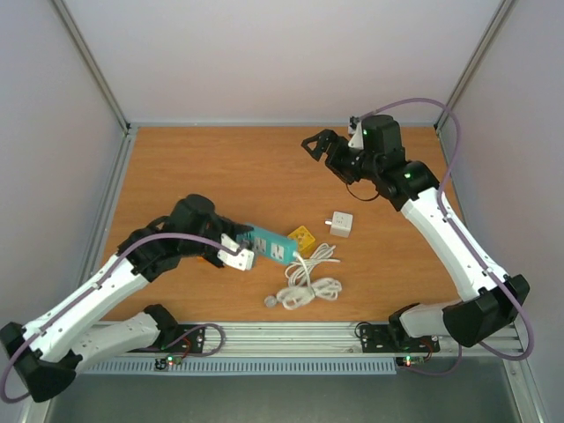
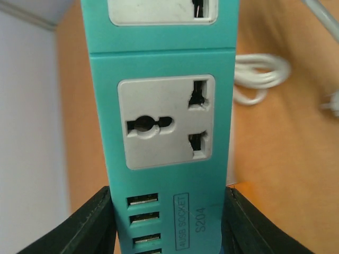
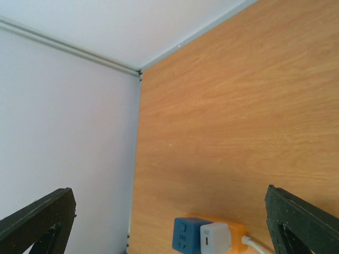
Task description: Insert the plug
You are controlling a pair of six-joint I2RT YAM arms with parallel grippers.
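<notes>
Currently the left hand (image 1: 240, 254) clamps the USB end of the teal power strip (image 1: 271, 247), which is held up off the surface (image 1: 220, 167); the right hand (image 1: 319, 145) hangs wide and empty near the far edge; the white cube plug (image 1: 341, 224) lies right of the strip, apart from it. Judged light, rigid and smooth-sided; take it by two opposite flat faces, prongs left clear.

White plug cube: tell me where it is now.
Top view: the white plug cube lies on the table right of centre, just right of the yellow block, between the teal power strip and the right arm.
</notes>
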